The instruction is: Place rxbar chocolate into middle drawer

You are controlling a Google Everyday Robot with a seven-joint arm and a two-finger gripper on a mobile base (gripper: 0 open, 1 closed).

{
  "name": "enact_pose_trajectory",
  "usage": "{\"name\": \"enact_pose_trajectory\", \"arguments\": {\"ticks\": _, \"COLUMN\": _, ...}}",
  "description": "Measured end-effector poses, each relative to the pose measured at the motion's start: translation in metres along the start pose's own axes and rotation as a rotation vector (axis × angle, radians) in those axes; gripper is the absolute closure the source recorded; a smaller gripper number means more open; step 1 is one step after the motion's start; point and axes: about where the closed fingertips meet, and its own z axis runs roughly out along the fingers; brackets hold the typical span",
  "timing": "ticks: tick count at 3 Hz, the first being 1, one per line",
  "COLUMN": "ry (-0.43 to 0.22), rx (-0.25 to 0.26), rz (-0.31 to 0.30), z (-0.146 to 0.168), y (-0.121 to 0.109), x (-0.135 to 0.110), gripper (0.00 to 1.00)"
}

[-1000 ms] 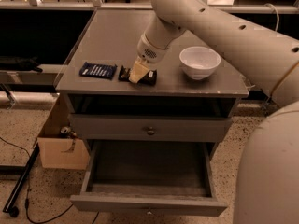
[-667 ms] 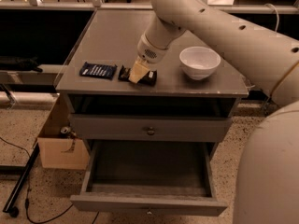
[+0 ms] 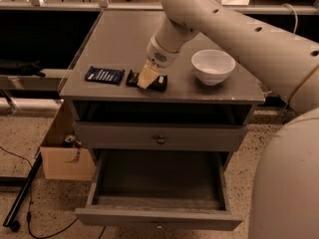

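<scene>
Down on the cabinet top, tool over rxbar chocolate, grip cannot be told, middle drawer open.

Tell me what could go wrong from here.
1. The pincer sits on the dark bar near the table's front edge; a slip could knock the bar off, missing the open drawer.
2. The blue bar lies close beside it and may get nudged.
3. The arm might brush the bowl.
</scene>
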Motion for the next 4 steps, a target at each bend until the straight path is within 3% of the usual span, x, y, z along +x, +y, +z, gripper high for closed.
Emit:
{"name": "enact_pose_trajectory", "arguments": {"ticks": 1, "ry": 0.027, "rx": 0.003, "rz": 0.003, "z": -0.009, "y": -0.001, "x": 0.003, "gripper": 1.0}}
{"name": "enact_pose_trajectory", "arguments": {"ticks": 3, "ry": 0.06, "rx": 0.086, "rz": 0.009, "z": -0.08, "y": 0.008, "x": 0.01, "gripper": 1.0}}
{"name": "enact_pose_trajectory", "arguments": {"ticks": 4, "ry": 0.051, "rx": 0.087, "rz": 0.02, "z": -0.083, "y": 0.011, "x": 0.015, "gripper": 1.0}}
